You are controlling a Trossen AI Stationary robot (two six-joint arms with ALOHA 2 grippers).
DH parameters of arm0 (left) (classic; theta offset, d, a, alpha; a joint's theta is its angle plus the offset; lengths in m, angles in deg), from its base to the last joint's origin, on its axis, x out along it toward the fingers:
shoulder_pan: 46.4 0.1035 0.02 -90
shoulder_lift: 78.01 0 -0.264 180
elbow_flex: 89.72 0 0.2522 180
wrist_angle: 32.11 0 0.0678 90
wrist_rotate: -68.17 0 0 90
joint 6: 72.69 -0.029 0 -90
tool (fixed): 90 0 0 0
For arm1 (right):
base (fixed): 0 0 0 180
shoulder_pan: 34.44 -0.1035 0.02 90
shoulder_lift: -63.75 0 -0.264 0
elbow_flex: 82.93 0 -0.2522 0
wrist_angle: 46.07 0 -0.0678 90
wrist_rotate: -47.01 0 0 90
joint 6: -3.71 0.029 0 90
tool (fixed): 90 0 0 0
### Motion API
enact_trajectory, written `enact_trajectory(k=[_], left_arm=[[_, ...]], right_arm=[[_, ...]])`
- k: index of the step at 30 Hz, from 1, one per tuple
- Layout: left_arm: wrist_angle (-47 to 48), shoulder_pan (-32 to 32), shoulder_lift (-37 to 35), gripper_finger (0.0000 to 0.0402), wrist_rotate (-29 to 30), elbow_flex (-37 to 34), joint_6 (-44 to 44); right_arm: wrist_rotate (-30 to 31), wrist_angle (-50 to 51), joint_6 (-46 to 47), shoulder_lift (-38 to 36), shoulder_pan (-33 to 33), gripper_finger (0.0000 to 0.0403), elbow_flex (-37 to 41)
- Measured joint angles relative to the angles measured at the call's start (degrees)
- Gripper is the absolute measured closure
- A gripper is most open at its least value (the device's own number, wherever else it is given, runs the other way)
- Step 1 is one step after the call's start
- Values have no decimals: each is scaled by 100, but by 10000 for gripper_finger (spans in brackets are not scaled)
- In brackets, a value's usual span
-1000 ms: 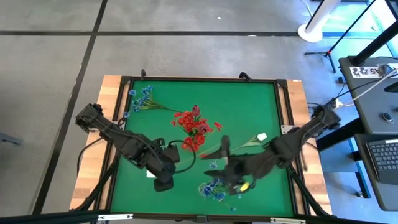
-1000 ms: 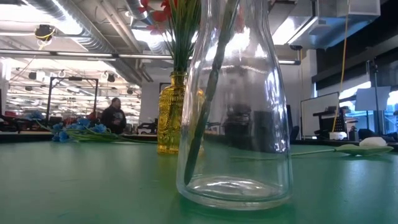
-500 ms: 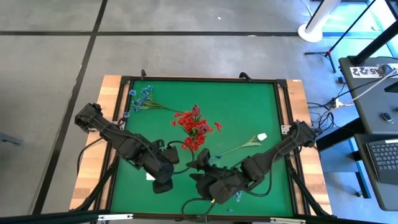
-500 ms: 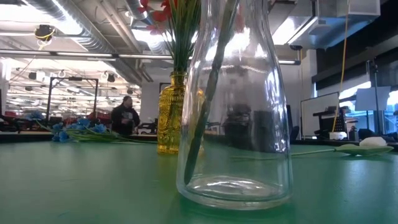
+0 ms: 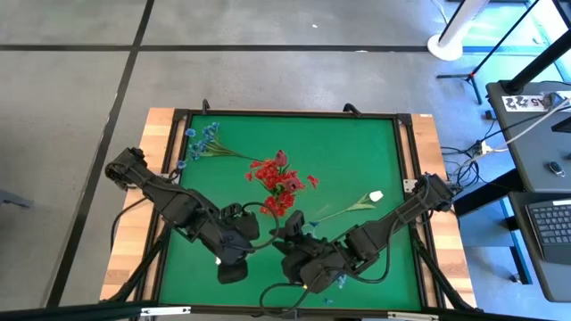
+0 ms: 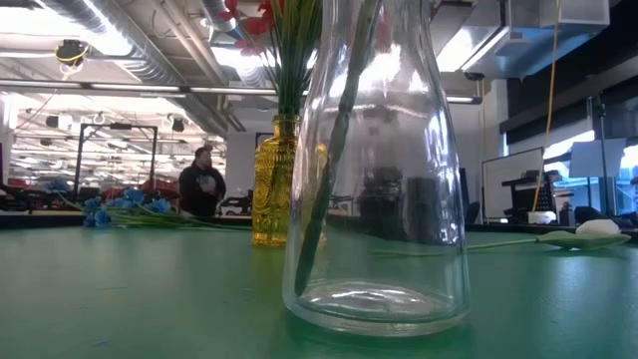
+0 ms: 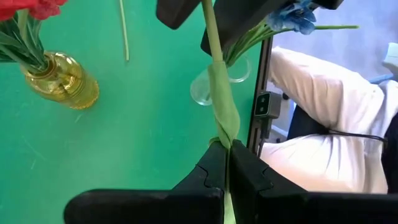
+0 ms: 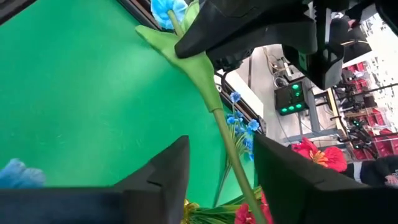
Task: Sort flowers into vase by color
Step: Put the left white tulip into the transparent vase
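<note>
The left gripper (image 7: 225, 163) has its fingers (image 7: 208, 171) clamped on a green stem (image 7: 219, 81), whose long axis runs straight out ahead of the fingers toward the clear vase (image 7: 214, 87) holding blue flowers (image 7: 292, 15); the yellow vase (image 7: 59, 78) with red flowers (image 5: 277, 178) stands well off to one side on the bench (image 5: 357, 160). The right gripper (image 8: 217, 168) hangs close by with its fingers (image 8: 158, 177) apart, the same stem passing between them unpinched. Judging by this, the left arm is the one carrying the stem, and the clear vase lies directly ahead of it.
</note>
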State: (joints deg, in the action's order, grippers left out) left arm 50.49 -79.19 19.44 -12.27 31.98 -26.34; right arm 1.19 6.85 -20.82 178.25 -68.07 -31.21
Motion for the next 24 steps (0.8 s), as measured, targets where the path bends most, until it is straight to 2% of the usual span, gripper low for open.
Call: enact_trajectory(k=[6, 10, 19, 24], left_arm=[[7, -2, 0, 401, 37, 0, -2], [76, 2, 0, 401, 46, 0, -4], [235, 0, 0, 398, 182, 0, -156], [225, -2, 0, 359, 216, 0, -507]], right_arm=[[0, -4, 0, 0, -11, 311, 0], [-18, -7, 7, 0, -11, 349, 0], [-24, 9, 13, 0, -15, 394, 4], [-24, 102, 35, 0, -15, 394, 4]])
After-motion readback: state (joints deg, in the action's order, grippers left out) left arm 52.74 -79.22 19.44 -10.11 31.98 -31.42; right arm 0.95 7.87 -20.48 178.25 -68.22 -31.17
